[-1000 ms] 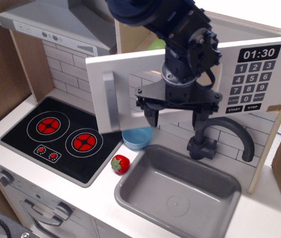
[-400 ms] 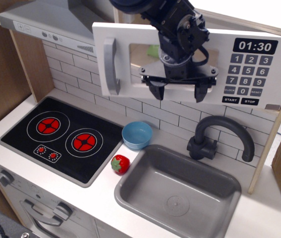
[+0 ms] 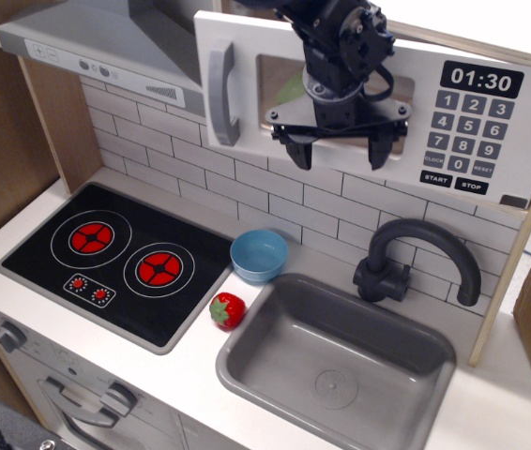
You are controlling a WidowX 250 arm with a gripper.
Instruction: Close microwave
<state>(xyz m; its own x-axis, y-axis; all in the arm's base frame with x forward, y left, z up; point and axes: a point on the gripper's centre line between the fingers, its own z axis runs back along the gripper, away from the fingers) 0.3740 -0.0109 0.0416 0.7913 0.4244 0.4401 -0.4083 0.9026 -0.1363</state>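
Note:
The white toy microwave (image 3: 491, 141) sits high on the back wall, with a black keypad (image 3: 475, 130) and a clock display reading 01:30. Its wide white door (image 3: 247, 150) with a grey vertical bar handle (image 3: 220, 95) lies almost flush with the front, a thin gap showing at its left edge. My black gripper (image 3: 339, 150) hangs in front of the door, over its small window (image 3: 280, 84). Its two fingers (image 3: 302, 150) are spread wide and hold nothing. The arm covers part of the window.
A grey sloped range hood (image 3: 106, 37) is at the upper left. Below are a black two-burner hob (image 3: 115, 258), a blue bowl (image 3: 259, 255), a red strawberry (image 3: 228, 308), a grey sink (image 3: 336, 361) and a dark faucet (image 3: 416, 253). Wooden side panels (image 3: 519, 216) frame the kitchen.
The microwave door has swung from wide open to almost closed against the front. My gripper has moved back with it, staying open.

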